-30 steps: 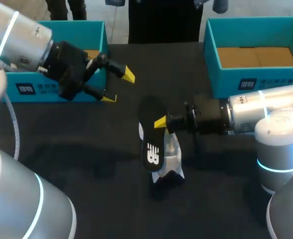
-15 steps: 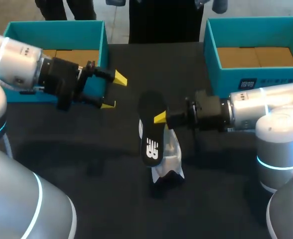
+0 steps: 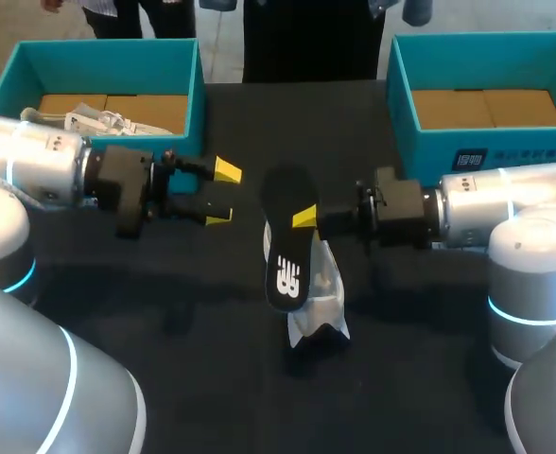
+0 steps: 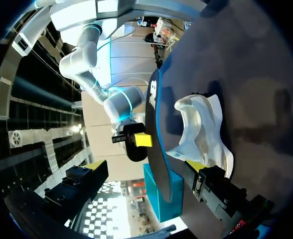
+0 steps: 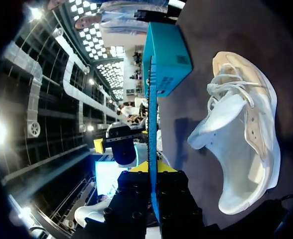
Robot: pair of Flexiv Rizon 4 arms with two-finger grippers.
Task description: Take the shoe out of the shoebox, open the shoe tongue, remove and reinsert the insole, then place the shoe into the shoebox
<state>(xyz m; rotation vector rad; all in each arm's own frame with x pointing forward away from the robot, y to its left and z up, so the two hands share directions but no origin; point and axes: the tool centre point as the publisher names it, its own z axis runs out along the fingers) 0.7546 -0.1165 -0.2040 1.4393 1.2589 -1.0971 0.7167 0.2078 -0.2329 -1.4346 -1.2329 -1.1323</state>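
A black table [image 3: 212, 378] fills nearly the whole head view, its top matte and plain. Its far edge runs straight across, high in the view. Soft, blurred shadows lie on it around the middle. In both wrist views the tabletop looks dark grey-brown and evenly lit.

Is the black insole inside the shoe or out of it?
Out. The right gripper pinches the black insole from both sides and holds it up, outside the white shoe.

white shoe [image 3: 321, 301], black insole [image 3: 284, 225], teal shoeboxes [image 3: 427, 144], black table [image 3: 212, 364]
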